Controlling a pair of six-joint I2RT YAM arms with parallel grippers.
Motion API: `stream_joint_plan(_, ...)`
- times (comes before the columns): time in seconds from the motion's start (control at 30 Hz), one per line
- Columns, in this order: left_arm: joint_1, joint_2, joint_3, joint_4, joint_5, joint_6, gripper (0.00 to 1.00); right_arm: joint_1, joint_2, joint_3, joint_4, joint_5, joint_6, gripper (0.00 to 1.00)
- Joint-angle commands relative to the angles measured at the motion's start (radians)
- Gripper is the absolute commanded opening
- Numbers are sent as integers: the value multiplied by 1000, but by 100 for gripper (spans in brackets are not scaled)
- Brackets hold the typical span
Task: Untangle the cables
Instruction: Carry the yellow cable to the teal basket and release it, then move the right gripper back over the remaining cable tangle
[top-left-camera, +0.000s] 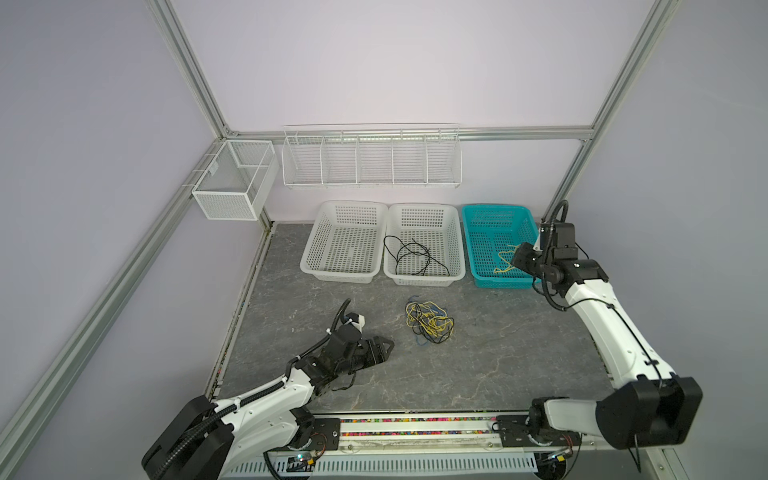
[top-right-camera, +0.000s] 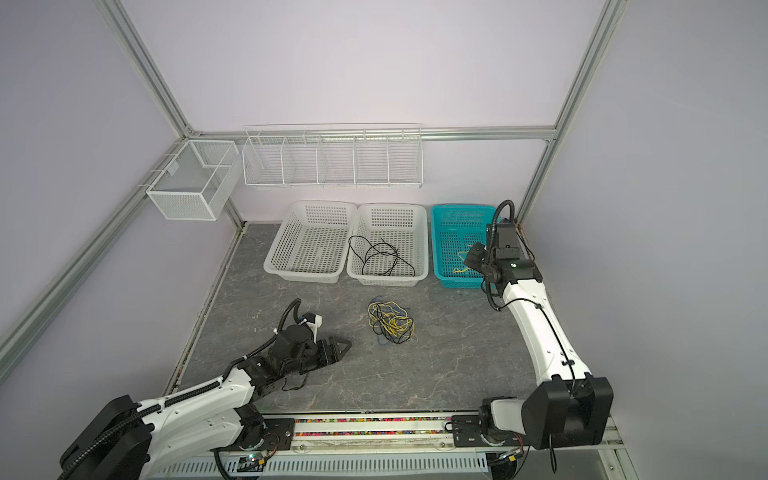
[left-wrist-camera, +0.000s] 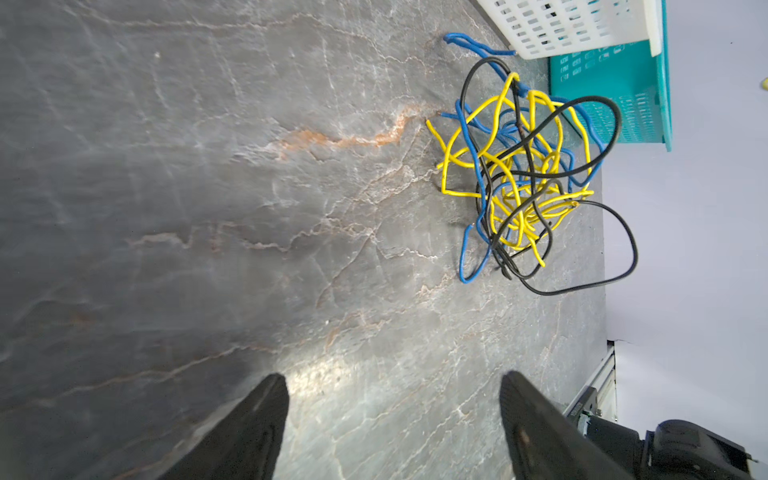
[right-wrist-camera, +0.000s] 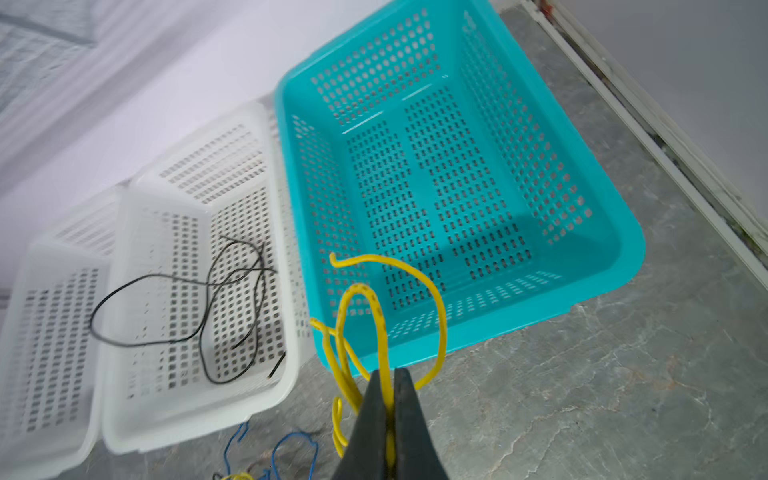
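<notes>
A tangle of yellow, blue and black cables (top-left-camera: 430, 323) (top-right-camera: 390, 320) lies on the grey table in front of the baskets; the left wrist view shows the tangle (left-wrist-camera: 525, 183) well ahead of the fingers. My left gripper (top-left-camera: 388, 347) (top-right-camera: 347, 345) (left-wrist-camera: 392, 380) rests low to the tangle's left, open and empty. My right gripper (right-wrist-camera: 388, 374) (top-left-camera: 521, 257) (top-right-camera: 473, 257) is shut on a yellow cable (right-wrist-camera: 385, 357), whose loops hang over the near part of the teal basket (top-left-camera: 494, 209) (right-wrist-camera: 623, 266). One black cable (top-left-camera: 411, 257) (right-wrist-camera: 199, 307) lies in the middle white basket (top-left-camera: 424, 206).
An empty white basket (top-left-camera: 345, 204) stands left of the middle one, all three in a row at the back wall. A white wire rack (top-left-camera: 372, 160) and a mesh box (top-left-camera: 232, 183) hang on the walls above. Metal frame posts stand at the table's back corners.
</notes>
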Motion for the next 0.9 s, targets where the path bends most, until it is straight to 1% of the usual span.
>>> stream_joint_plan(0.0,4,18,26,25,22,-17,81,-38,57,39,38,36,74,7)
stream_joint_plan(0.1,4,15,22,25,24,-18,81,-81,138,82,33,-19,96,9)
stream_joint_plan(0.17,4,8,20,19,23,-18,81,-88,170,112,17,-30,96,14)
stream_joint_plan(0.2,4,2,20,11,21,-14,81,-89,177,120,17,-36,93,19)
stream_joint_plan(0.3,4,-15,14,-4,12,-11,81,-88,169,125,16,-74,92,38)
stream_joint_plan(0.33,4,-18,12,-3,9,-11,81,-85,161,120,17,-90,93,43)
stream_joint_plan(0.4,4,-19,11,-1,7,-10,81,-75,137,107,17,-121,92,48)
stream_joint_plan(0.5,4,-10,14,13,10,-14,81,-31,81,59,31,-183,80,56)
stream_joint_plan(0.57,4,2,18,25,16,-17,81,14,46,18,39,-238,69,59)
stream_joint_plan(0.73,4,29,48,21,34,-18,81,163,-34,-134,72,-378,22,60)
stream_joint_plan(0.83,4,27,59,6,28,-12,81,245,-82,-250,107,-437,29,60)
stream_joint_plan(0.87,4,26,63,-3,24,-7,81,270,-95,-280,118,-431,43,60)
